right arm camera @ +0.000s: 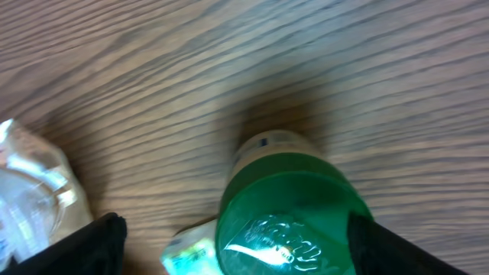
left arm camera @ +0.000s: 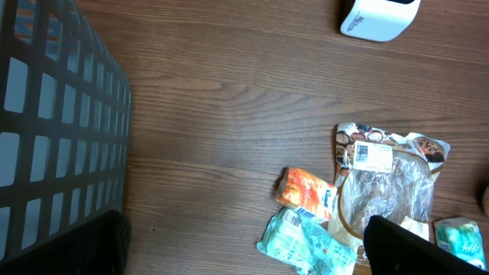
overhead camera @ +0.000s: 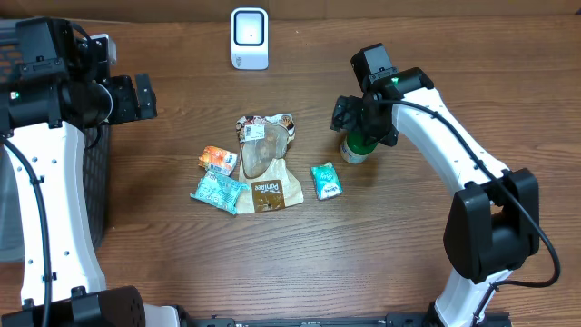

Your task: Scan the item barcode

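A jar with a green lid point(overhead camera: 356, 146) point(right arm camera: 294, 221) stands upright on the wooden table, right of the packets. My right gripper point(overhead camera: 361, 127) point(right arm camera: 248, 252) hangs directly over it, open; the lid sits between the fingers, close to the right one and well clear of the left. The white scanner point(overhead camera: 249, 38) point(left arm camera: 378, 17) stands at the table's far edge. My left gripper point(overhead camera: 136, 97) point(left arm camera: 244, 256) is open and empty, above bare wood left of the packets.
A brown and clear packet point(overhead camera: 263, 156) point(left arm camera: 386, 187), an orange packet point(overhead camera: 218, 160) point(left arm camera: 308, 191), a teal packet point(overhead camera: 218, 191) point(left arm camera: 306, 241) and a small teal packet point(overhead camera: 327, 181) lie mid-table. A black mesh basket point(overhead camera: 98, 191) point(left arm camera: 53, 114) stands at the left edge.
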Robot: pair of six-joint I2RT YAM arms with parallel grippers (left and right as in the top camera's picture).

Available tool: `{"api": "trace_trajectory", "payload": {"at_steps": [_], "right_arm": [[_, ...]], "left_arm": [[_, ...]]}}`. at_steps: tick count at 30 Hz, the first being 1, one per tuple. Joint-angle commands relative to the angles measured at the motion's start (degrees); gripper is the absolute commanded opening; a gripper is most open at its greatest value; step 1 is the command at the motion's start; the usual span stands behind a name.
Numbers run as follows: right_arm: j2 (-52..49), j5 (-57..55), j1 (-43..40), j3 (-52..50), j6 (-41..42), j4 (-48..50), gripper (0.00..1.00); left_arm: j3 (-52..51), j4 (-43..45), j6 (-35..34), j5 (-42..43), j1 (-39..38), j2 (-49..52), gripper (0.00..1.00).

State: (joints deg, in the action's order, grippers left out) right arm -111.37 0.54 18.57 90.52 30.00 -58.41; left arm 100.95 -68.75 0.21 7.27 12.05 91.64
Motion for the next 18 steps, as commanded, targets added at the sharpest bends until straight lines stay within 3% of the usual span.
{"api": "trace_trajectory", "payload": {"at_steps": [1, 18], "right_arm": [[-2.9, -2.0, -0.3, -0.6, 1.6, -0.3, 0.85], [-1.9, 0.4, -0.2, 6.3, -0.4, -4.1, 0.89]], "left_arm": [[1.5, 0.0, 0.9, -0.2, -0.1, -0.2, 1.0], [1.5, 0.0, 0.9, -0.2, -0.1, -0.2, 0.99]]}}
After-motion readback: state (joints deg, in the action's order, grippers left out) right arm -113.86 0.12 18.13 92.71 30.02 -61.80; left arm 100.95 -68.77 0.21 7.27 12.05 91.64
